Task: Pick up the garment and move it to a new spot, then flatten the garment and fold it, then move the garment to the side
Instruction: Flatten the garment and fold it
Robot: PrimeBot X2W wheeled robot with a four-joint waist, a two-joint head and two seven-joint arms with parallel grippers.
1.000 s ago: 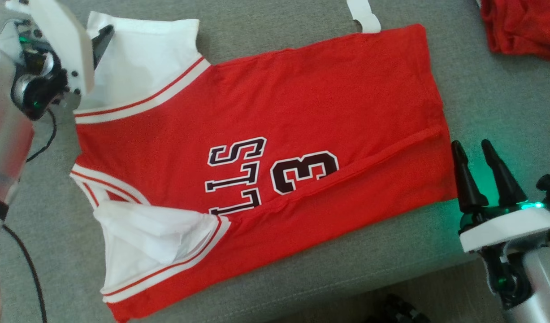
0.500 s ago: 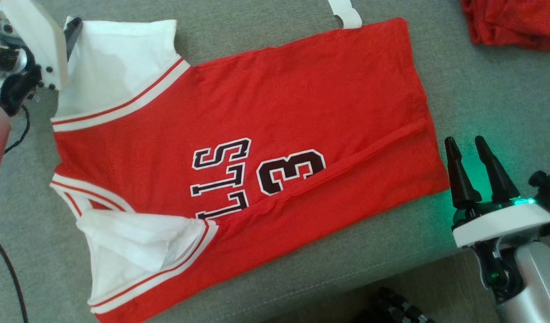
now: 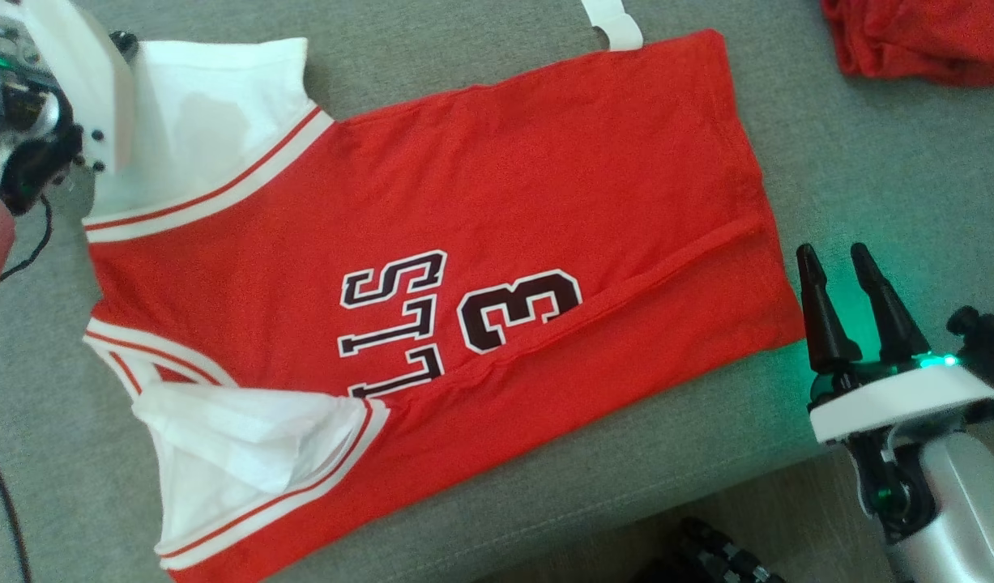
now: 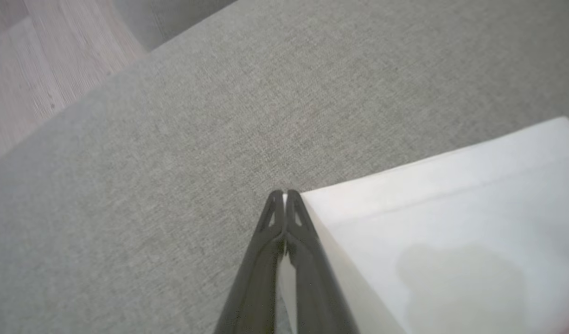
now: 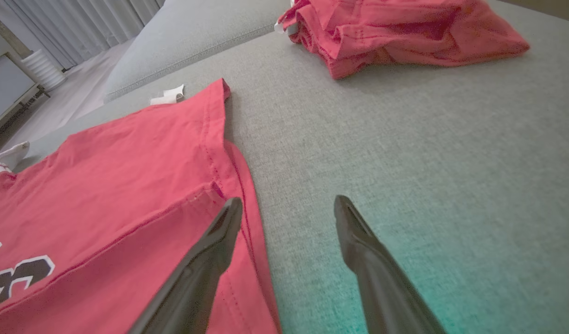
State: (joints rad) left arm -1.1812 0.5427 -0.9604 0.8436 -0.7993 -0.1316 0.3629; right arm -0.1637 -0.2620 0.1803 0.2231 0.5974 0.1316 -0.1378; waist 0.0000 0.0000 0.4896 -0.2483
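Note:
The garment (image 3: pixel 505 202) is a red jersey with white sleeves and dark lettering, lying on a grey cushion (image 3: pixel 869 162) with its near side folded over part of the lettering. My left gripper (image 3: pixel 126 42) is at the jersey's far left corner. In the left wrist view it (image 4: pixel 284 195) is shut on the edge of the white sleeve (image 4: pixel 451 232), and a sliver of white cloth shows between the fingers. My right gripper (image 3: pixel 830 255) stands open just right of the jersey's hem. Its left finger (image 5: pixel 219 246) hangs over the red hem (image 5: pixel 126 185) and its right finger over bare cushion.
A second, crumpled red garment (image 3: pixel 918 32) (image 5: pixel 395 32) lies at the far right of the cushion. A white tag (image 3: pixel 614 24) pokes out at the jersey's far edge. The cushion's front edge runs along the bottom right, with a dark object (image 3: pixel 707 559) below it. Wooden floor (image 4: pixel 34 69) lies beyond the left edge.
My left gripper has shut on the white sleeve's corner. The whole head picture has slid left, so the camera moved. The right gripper stays open beside the hem.

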